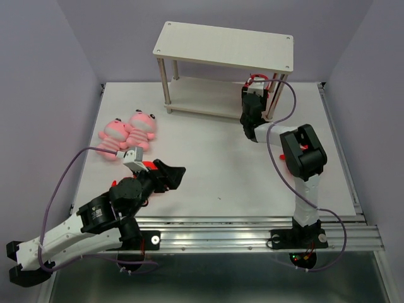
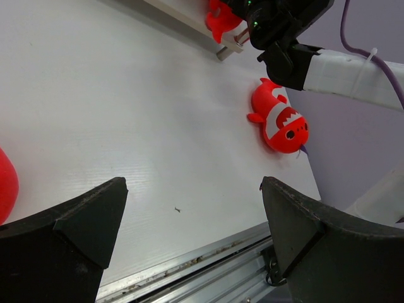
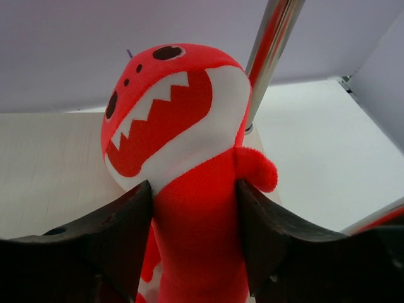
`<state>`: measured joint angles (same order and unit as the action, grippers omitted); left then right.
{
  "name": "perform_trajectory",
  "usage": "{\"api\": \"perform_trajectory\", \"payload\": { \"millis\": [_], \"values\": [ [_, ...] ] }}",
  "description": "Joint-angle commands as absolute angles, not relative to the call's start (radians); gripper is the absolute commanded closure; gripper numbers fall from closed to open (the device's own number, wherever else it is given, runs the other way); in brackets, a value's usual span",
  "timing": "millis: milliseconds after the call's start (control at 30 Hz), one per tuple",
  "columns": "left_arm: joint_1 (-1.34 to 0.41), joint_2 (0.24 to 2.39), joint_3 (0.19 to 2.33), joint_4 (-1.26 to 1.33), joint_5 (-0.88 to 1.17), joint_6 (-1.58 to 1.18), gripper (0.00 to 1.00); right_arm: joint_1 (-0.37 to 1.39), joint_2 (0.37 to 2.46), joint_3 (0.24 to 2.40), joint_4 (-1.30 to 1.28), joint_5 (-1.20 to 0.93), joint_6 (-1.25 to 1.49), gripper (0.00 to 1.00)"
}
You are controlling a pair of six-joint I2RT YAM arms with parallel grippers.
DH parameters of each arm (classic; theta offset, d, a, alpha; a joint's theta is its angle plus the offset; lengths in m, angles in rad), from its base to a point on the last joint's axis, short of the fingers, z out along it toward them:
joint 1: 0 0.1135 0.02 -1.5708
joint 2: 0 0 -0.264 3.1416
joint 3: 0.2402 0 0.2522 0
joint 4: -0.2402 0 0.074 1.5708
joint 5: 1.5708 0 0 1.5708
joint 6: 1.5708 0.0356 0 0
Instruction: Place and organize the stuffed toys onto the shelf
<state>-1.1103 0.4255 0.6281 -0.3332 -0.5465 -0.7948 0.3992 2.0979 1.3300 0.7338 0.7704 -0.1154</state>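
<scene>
The white table (image 1: 208, 170) is the biggest thing. The shelf (image 1: 224, 45) stands at the far edge of the table, near the middle. It has a top board and a low board.

The right arm (image 1: 303, 158) reaches to the right end of the shelf, down by the low board. The right claw (image 3: 192, 202) is clamped on a red toy (image 3: 183, 126). One finger presses each side of its body. The head and white teeth stick up above the fingers. A shiny shelf leg (image 3: 271, 44) stands just behind the toy. I cannot tell if the toy touches the low board.

The left arm (image 1: 69, 230) lies by the near left corner and points to the middle of the table. The left claw (image 2: 192, 189) has its fingers wide apart, with nothing between them.

Two pink toys (image 1: 129, 131) lie side by side, touching, near the left edge. They are beyond the left claw.

Another red toy (image 2: 278, 120) lies on the table toward the right edge, just beside the right arm and well apart from the left claw.

A red lump (image 2: 5, 186) shows at the side of the left claw's view. Too little shows to say what it is.
</scene>
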Motion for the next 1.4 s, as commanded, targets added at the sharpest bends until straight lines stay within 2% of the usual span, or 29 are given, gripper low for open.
{"api": "perform_trajectory", "payload": {
  "millis": [0,33,333,567,967,1200,1267,1367],
  "values": [
    [-1.108,0.414,0.615,-0.296,-0.551,-0.801,0.01,0.394,2.048,1.319,0.821,0.732,-0.106,0.37],
    [-1.108,0.414,0.614,-0.295,-0.549,-0.801,0.01,0.394,2.04,1.315,0.819,0.717,-0.1,0.32],
    [-1.108,0.411,0.603,-0.273,-0.531,-0.802,0.01,0.394,1.976,1.281,0.792,0.66,-0.083,0.13],
    [-1.108,0.407,0.601,-0.262,-0.514,-0.793,0.01,0.394,1.927,1.272,0.739,0.617,-0.045,0.05],
    [-1.108,0.397,0.601,-0.242,-0.5,-0.769,0.01,0.394,1.784,1.195,0.611,0.335,-0.011,0.0],
    [-1.108,0.388,0.609,-0.247,-0.486,-0.759,0.01,0.394,1.694,1.129,0.578,0.175,-0.092,0.0],
    [-1.109,0.387,0.612,-0.25,-0.482,-0.758,0.01,0.394,1.671,1.129,0.528,0.026,-0.133,0.0],
    [-1.108,0.383,0.612,-0.249,-0.469,-0.75,0.01,0.394,1.649,1.227,0.265,-0.245,-0.228,0.0]
  ]
}}
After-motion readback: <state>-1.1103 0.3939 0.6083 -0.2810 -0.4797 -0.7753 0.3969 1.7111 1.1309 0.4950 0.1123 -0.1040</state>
